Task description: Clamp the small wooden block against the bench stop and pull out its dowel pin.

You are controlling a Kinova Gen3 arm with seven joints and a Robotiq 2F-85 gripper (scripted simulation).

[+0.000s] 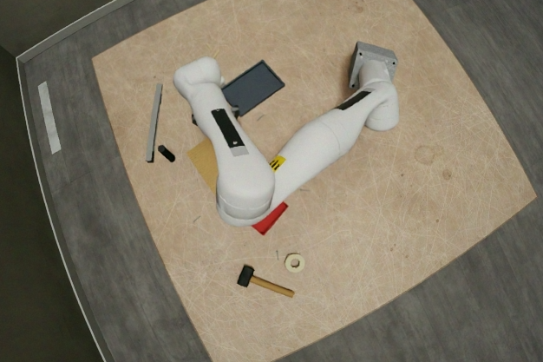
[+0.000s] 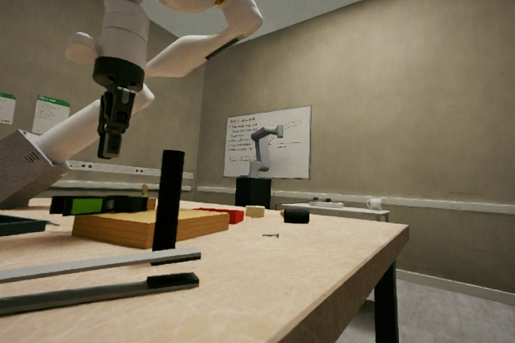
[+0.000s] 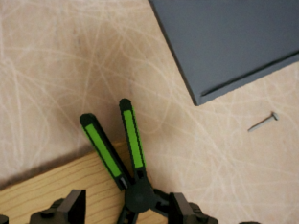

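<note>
The gripper (image 1: 214, 115) (image 2: 109, 151) (image 3: 126, 209) hangs above the bench, its jaws part-way spread with nothing pinched between them. Below it in the wrist view is the spring clamp (image 2: 87, 206) (image 3: 134, 139), whose green-faced handles fan from the dark pivot towards 11 and 12 o'clock, their tips reaching past the edge of the bench board (image 1: 202, 164) (image 2: 112, 230) (image 3: 48, 191), which fills the 7 o'clock corner. In the exterior view a small piece of pale wood, apparently the block (image 2: 152, 203), shows at the clamp's 3 o'clock end, with the dowel pin (image 2: 144, 190) standing up there; I cannot tell how firmly the block is gripped, or whether anything sits between it and the stop. From above, taking the board as the dial's centre, the dark tray (image 1: 254, 88) (image 2: 20, 224) (image 3: 240, 43) lies towards 1 o'clock, the black cylinder (image 1: 166, 154) (image 2: 168, 201) near 9, the red tray (image 1: 270, 219) (image 2: 237, 216), partly under the arm, between 4 and 5, and the mallet (image 1: 271, 286) (image 2: 296, 215) farther out near 5, with the tape roll (image 1: 287, 262) (image 2: 254, 210) just beside it
</note>
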